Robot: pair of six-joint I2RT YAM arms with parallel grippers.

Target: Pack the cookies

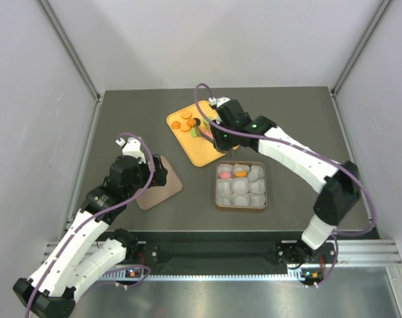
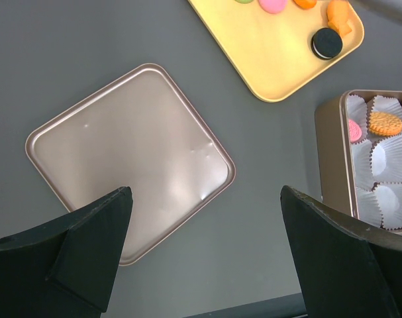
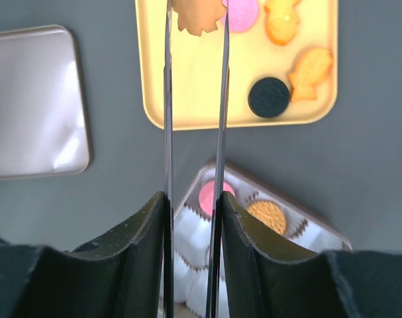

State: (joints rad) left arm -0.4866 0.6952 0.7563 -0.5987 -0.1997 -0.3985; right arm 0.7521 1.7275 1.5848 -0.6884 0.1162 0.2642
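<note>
Several cookies (image 1: pixel 186 119) lie on a yellow tray (image 1: pixel 204 151) at the back centre. My right gripper (image 3: pixel 192 199) is shut on metal tongs (image 3: pixel 167 99), which reach out over the tray. A scalloped orange cookie (image 3: pixel 199 16) sits between the tong tips. A pink cookie (image 3: pixel 244 13), a black cookie (image 3: pixel 268 97) and irregular orange cookies (image 3: pixel 310 69) lie beside it. The square tin (image 1: pixel 217 192) holds a pink cookie (image 1: pixel 225 175) and an orange cookie (image 1: pixel 240 173) in its white cups. My left gripper (image 2: pixel 206 199) is open and empty, above the table.
The tin's lid (image 2: pixel 131 159) lies flat on the dark table left of the tin, under my left gripper (image 1: pixel 157 173). My right gripper (image 1: pixel 222 136) hangs between tray and tin. Grey walls enclose the table on three sides.
</note>
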